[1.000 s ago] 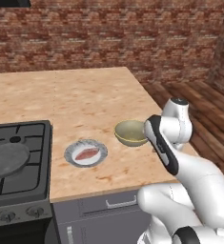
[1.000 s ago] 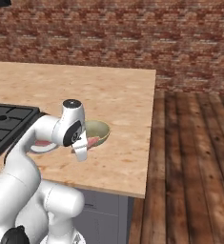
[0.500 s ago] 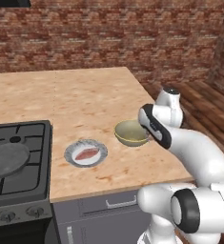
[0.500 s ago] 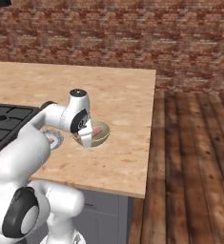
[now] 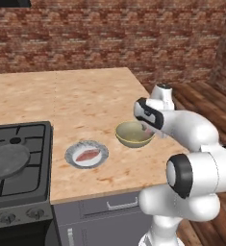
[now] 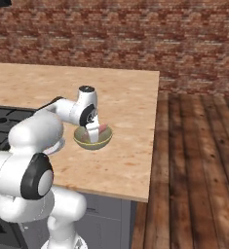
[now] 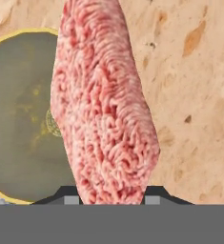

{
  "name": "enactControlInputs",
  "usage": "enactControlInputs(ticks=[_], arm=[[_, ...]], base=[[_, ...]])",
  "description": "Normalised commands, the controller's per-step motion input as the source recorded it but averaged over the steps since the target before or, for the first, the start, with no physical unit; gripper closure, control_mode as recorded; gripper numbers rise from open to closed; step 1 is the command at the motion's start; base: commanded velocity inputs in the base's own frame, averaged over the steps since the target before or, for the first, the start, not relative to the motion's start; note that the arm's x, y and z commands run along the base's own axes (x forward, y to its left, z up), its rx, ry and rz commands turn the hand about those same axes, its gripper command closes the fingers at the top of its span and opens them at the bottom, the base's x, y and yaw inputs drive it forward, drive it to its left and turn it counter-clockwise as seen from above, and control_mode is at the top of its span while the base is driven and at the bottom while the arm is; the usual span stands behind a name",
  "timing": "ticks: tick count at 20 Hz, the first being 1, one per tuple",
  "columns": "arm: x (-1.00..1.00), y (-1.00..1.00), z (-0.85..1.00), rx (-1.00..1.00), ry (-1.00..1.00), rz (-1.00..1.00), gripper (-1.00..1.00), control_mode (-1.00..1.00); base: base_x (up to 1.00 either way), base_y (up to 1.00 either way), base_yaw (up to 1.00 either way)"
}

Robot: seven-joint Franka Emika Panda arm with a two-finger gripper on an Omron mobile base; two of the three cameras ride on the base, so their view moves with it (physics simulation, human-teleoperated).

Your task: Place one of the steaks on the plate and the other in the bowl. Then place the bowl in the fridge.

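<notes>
Since a second ago the arm has shifted the hand (image 6: 93,132) a short way, from beside the olive-tan bowl (image 5: 132,135) to over it; the bowl and the plate (image 5: 86,154) haven't shifted.

Hand state: jaws about half open, pinched on the second steak (image 7: 104,109), which hangs edge-on between the finger tips. In the hand view the slab sits over the bowl's right rim, part over the bowl's inside and part over bare tabletop (image 5: 76,101). From the right base view the steak shows pink just at the bowl's far side, below the hand.

First steak (image 5: 86,155) already lies on the plate, left of the bowl, near the stove (image 5: 18,158).

Risks, as I read it:
- Release here and the slab could catch the rim and flop half out, or land on the tabletop, because it's not centred over the bowl.
- Steak is held roughly level lengthwise; it may tip or slide as the grip loosens.
- Coming down further off-centre could nudge the bowl toward the near edge of the tabletop.
</notes>
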Motion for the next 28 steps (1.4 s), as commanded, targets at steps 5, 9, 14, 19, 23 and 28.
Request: enactControlInputs(ticks=[5, 9, 14, 19, 23, 28], arm=[[0.62, 0.0, -0.4, 0.0, 0.11, 0.01, 1.0, -1.0], [0.56, 0.0, -0.21, 0.0, 0.06, 0.0, 1.0, -1.0], [0.35, 0.16, -0.21, 0.0, 0.01, 0.0, 1.0, -1.0], [0.06, 0.27, -0.44, -0.01, 0.0, 0.0, 1.0, -1.0], [0.01, 0.12, -0.38, 0.0, 0.0, 0.0, 1.0, -1.0], [0.03, 0.0, -0.29, 0.0, 0.0, 0.0, 1.0, -1.0]], base=[[0.0, 0.0, 0.0], [0.0, 0.0, 0.0], [0.0, 0.0, 0.0], [0.0, 0.0, 0.0], [0.0, 0.0, 0.0], [0.0, 0.0, 0.0]])
